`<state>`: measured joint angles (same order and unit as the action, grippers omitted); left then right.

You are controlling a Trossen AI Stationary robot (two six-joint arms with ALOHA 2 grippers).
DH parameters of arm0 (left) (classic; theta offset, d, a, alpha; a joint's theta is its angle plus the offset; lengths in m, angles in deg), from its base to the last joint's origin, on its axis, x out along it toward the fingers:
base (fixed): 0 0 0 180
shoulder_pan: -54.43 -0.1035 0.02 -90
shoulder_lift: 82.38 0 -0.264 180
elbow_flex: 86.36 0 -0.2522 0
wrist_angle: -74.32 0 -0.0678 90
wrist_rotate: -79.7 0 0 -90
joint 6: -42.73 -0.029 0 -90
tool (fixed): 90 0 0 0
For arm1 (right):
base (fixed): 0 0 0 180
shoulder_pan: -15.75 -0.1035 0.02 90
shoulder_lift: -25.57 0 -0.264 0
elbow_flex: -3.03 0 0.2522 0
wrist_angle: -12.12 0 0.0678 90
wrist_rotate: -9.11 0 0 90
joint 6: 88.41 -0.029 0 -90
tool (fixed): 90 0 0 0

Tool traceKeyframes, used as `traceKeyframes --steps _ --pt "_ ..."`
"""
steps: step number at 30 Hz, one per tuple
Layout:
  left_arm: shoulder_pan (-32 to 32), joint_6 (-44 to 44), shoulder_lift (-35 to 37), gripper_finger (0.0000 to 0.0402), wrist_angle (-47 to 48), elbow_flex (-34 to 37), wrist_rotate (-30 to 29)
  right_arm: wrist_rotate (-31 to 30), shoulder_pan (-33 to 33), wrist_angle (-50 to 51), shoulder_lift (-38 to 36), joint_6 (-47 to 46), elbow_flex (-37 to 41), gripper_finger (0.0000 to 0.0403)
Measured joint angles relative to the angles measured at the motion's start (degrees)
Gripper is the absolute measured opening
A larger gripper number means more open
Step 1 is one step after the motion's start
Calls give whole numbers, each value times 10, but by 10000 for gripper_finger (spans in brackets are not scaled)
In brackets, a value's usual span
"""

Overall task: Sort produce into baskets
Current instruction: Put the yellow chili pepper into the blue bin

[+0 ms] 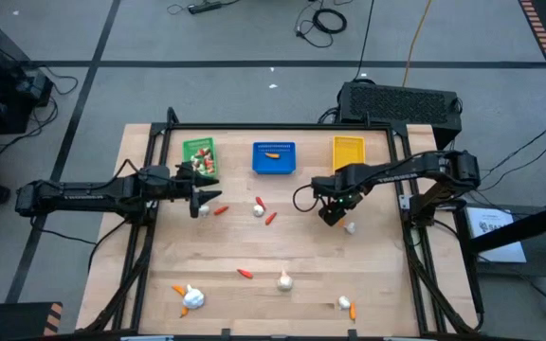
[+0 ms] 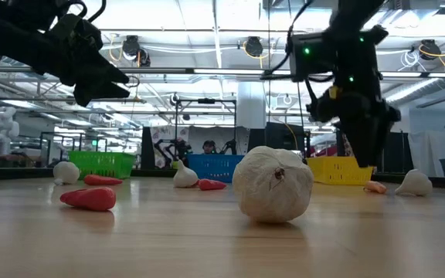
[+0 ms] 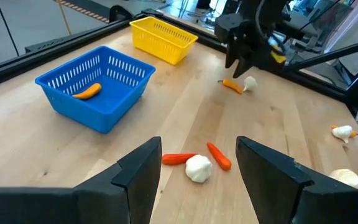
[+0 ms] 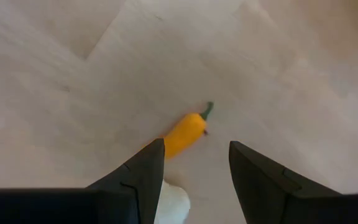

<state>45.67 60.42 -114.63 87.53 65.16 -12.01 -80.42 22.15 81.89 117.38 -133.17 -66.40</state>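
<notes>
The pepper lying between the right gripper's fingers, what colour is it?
The pepper is orange-yellow with a small green stem; the right wrist view shows it best.

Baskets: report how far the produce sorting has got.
Done: one orange toy pepper lies in the blue plastic basket.
In hand: the open right end effector hovers over a small orange pepper on the wooden table.
Left: garlic bulbs and red peppers scattered on the table; the yellow plastic basket looks empty.
</notes>
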Motion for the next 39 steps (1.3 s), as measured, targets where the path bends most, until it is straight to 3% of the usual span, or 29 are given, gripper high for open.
traceKeyframes --steps 11,16,24,31,35,39 --pt "0 3 0 214 2 0 0 15 -9 -129 0 -42 91 171" --pt "0 15 0 214 23 0 13 11 -14 -141 -2 -47 98 167" --pt "2 30 0 214 34 0 15 9 -14 -144 -3 -24 90 88" --pt "16 30 0 214 49 0 15 -27 -14 -148 -2 42 15 14" --pt "22 30 0 214 48 0 15 -74 -11 -179 -2 103 -59 10" --pt "22 30 0 214 48 0 15 -139 3 -274 -3 159 -118 16"
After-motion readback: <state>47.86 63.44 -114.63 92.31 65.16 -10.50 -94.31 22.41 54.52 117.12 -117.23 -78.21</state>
